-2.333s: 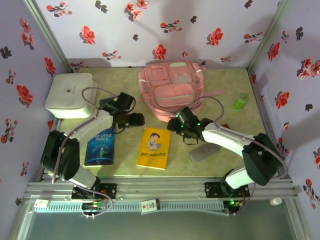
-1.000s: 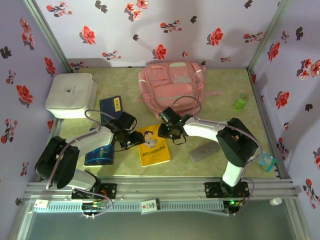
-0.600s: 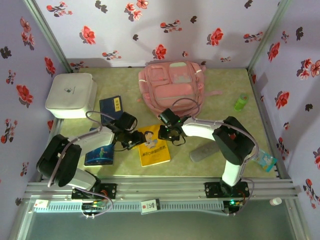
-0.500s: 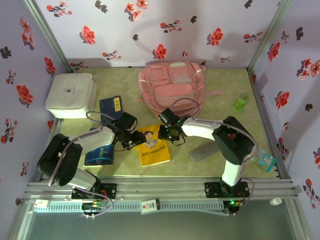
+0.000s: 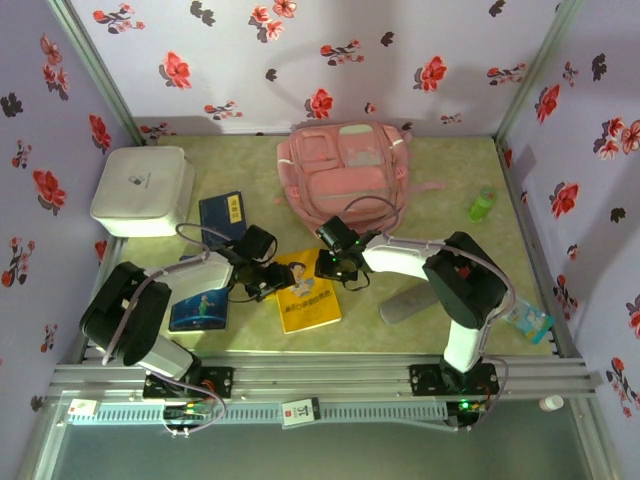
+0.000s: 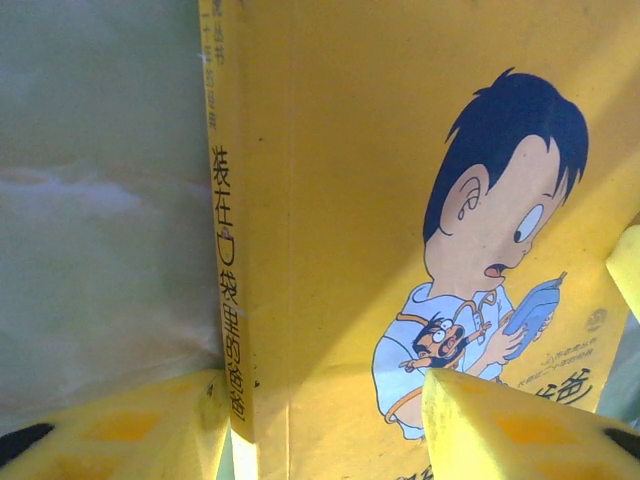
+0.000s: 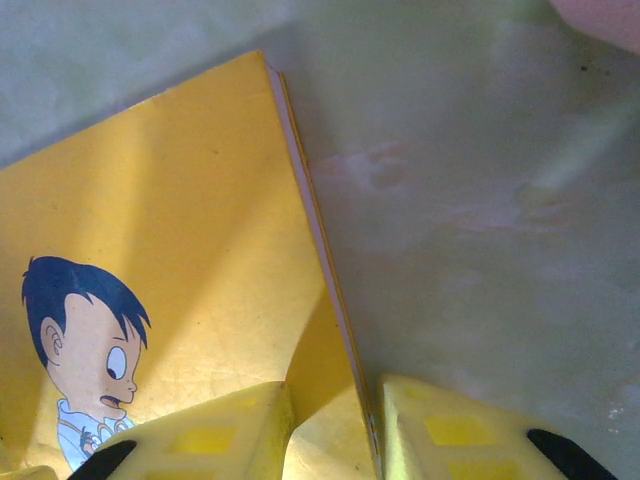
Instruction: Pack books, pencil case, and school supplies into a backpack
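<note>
The yellow book (image 5: pixel 310 293) lies flat on the counter (image 5: pixel 450 250), cover up, a cartoon boy printed on it. The left gripper (image 5: pixel 268 280) sits at the book's left edge. In the left wrist view its yellow fingers (image 6: pixel 510 430) stand well apart: one is over the cover below the boy, the other is down on the counter beyond the spine, so the open jaws straddle that edge. The right gripper (image 5: pixel 333 266) is at the book's far right corner. Its fingers (image 7: pixel 210 435) are close together, one over the cover and one on the counter side, with the book's edge running between them. Whether they actually pinch it cannot be told.

The blue book (image 5: pixel 200 310) lies just left of the yellow book, under the left arm. The navy book (image 5: pixel 222 215) is farther back on that side, and the white box (image 5: pixel 143 190) is beyond it. The pink backpack (image 5: pixel 345 175) lies behind the yellow book toward the back wall, near the right gripper. The grey pencil case (image 5: pixel 408 303) rests to the yellow book's right, apart from it. A small green object (image 5: pixel 483 203) sits well off to the right, near the side wall.
</note>
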`<state>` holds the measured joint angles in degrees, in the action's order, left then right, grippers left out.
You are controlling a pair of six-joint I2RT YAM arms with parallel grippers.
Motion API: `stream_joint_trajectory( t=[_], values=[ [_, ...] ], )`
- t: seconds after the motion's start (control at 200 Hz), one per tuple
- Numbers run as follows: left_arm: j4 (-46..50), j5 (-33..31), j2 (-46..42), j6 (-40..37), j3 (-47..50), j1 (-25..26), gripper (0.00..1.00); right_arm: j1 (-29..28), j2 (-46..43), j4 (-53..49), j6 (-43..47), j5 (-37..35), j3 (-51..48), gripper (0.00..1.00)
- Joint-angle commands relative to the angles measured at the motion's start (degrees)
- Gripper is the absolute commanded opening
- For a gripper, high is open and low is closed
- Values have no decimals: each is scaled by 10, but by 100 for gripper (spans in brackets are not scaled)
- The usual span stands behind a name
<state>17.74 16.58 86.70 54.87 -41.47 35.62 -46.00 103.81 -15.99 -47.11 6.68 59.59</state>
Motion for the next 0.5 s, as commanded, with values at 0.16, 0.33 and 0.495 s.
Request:
stream_joint_trajectory(
  t=[0.16, 0.33, 0.495],
  values=[
    [-18, 31, -38, 2, -15, 6, 47, 7, 39, -26, -12, -23, -18, 30],
    [-58, 56, -96, 37, -7, 10, 44, 9, 41, -25, -13, -24, -15, 30],
    [-76, 63, -110, 44, -1, 12, 43, 11, 42, -21, -14, -22, -14, 29]
  ],
)
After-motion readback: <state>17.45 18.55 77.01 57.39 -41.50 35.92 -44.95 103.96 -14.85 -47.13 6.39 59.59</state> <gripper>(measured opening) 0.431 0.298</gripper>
